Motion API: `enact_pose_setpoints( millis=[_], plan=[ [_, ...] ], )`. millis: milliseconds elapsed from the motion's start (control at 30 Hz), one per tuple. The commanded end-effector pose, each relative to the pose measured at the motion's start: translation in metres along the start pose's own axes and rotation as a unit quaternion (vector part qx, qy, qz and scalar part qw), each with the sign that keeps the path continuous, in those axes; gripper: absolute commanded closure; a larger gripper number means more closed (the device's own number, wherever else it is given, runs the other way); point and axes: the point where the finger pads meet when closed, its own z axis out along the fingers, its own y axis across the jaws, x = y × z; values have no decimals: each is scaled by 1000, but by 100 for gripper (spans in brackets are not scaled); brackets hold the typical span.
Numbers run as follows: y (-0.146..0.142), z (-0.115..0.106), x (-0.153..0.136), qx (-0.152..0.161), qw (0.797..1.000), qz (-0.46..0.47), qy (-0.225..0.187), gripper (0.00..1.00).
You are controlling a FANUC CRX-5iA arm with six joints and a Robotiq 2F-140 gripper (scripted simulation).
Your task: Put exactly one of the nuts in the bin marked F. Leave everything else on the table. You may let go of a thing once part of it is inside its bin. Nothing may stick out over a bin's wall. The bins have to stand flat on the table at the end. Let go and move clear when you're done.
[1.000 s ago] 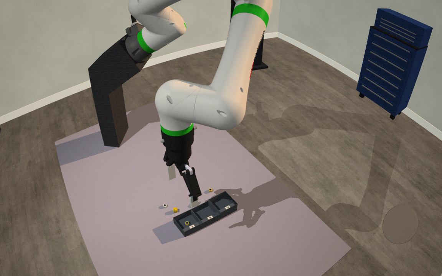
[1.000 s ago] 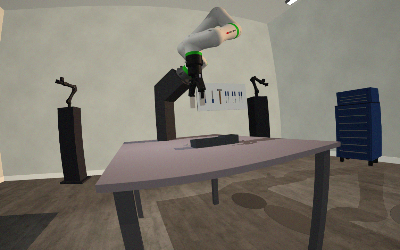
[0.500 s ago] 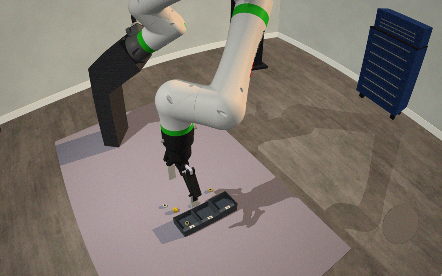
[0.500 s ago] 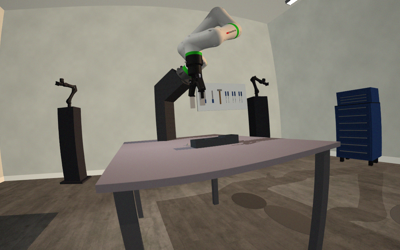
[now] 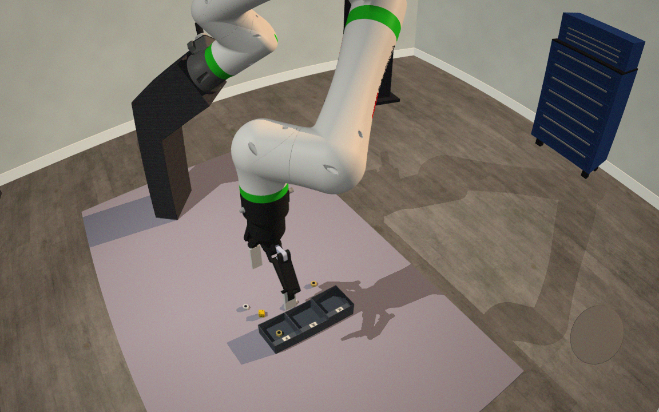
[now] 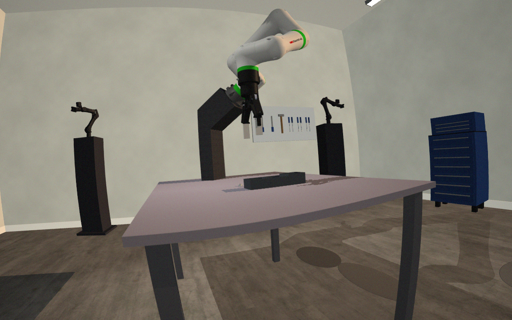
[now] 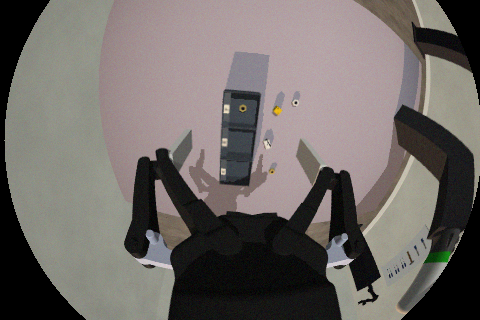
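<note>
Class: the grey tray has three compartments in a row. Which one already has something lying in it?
The end compartment nearest the yellow cube holds a gold nut. The middle compartment and the far end compartment show only their labels.

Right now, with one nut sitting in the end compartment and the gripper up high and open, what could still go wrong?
1. The labels are too small to read, so the gold nut may lie in a compartment of the bin that is not F.
2. The open gripper holds nothing; going after another gold nut or the white nut would break the exactly-one rule.
3. A descent near the bin wall could tip it.
</note>
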Motion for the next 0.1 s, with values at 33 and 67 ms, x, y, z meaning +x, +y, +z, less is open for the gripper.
enact_pose_setpoints(
  millis=[33, 67],
  plan=[
    [0, 0, 0, 0, 1000, 0, 0, 0],
    [0, 0, 0, 0, 1000, 0, 0, 0]
  ],
)
